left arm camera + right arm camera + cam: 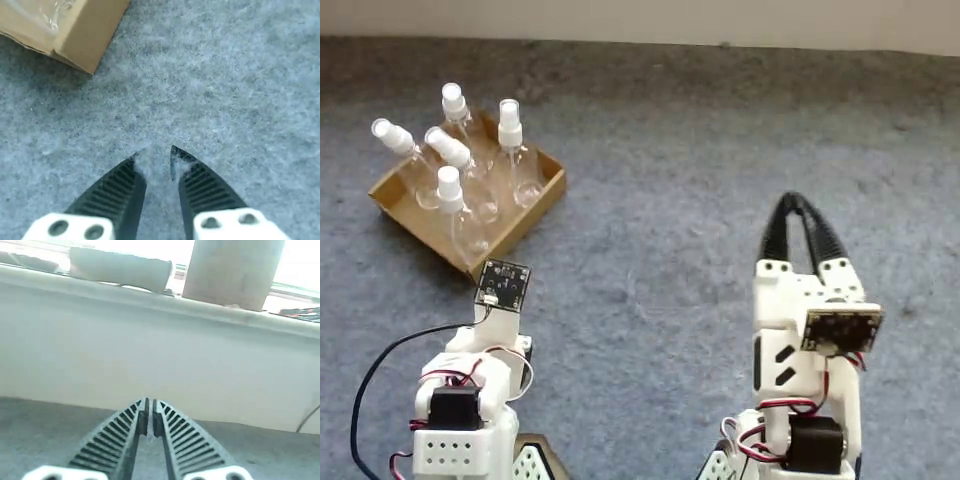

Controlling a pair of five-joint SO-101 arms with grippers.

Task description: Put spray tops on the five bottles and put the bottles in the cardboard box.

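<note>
The cardboard box (538, 205) sits at the far left of the grey carpet and holds several clear bottles (524, 170), each with a white spray top (509, 118); some stand upright and others lean. My left gripper (154, 156) hovers over bare carpet just short of the box's near corner (80, 35), open a little with nothing between its fingers. My right gripper (794, 202) is raised at the right side, far from the box, its black fingers (135, 425) shut and empty.
Grey carpet (670, 200) covers the whole work surface between the box and the right arm. A pale wall (160, 355) with a ledge runs along the far edge. A black cable (365, 390) loops beside the left arm's base.
</note>
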